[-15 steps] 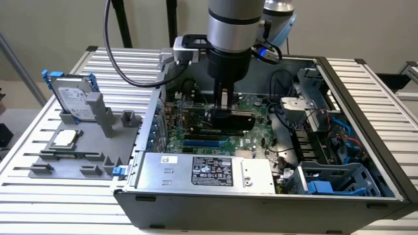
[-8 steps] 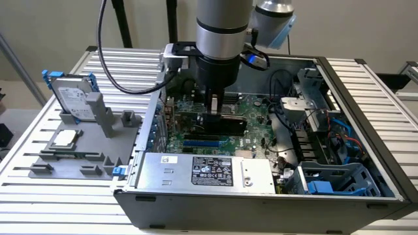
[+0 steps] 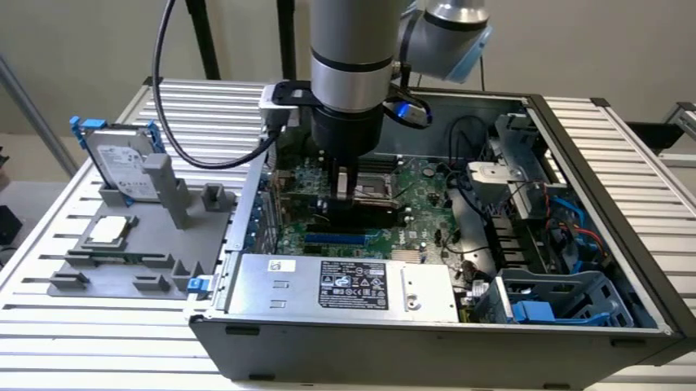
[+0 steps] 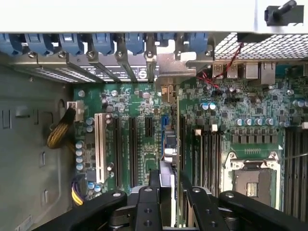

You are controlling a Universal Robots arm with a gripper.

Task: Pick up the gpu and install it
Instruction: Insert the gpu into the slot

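Seen edge-on in the wrist view, the gpu (image 4: 169,144) stands upright over the green motherboard (image 4: 139,103) inside the open computer case (image 3: 609,163). Its silver end bracket (image 4: 166,65) sits against the rear slot openings, among the blue clips. My gripper (image 4: 168,182) is shut on the card's upper edge, one black finger on each face. In the exterior view the gripper (image 3: 348,194) hangs straight down inside the case, with the gpu (image 3: 364,217) showing as a black slab just below it, low over the board.
A grey fixture (image 3: 130,261) at the exterior view's left holds a silver hard drive in a blue frame (image 3: 122,163) and a small square processor chip (image 3: 111,230). The power supply (image 3: 337,283), blue drive cage (image 3: 555,303) and loose cables (image 3: 495,220) crowd the case. The CPU socket (image 4: 252,178) lies beside the card.
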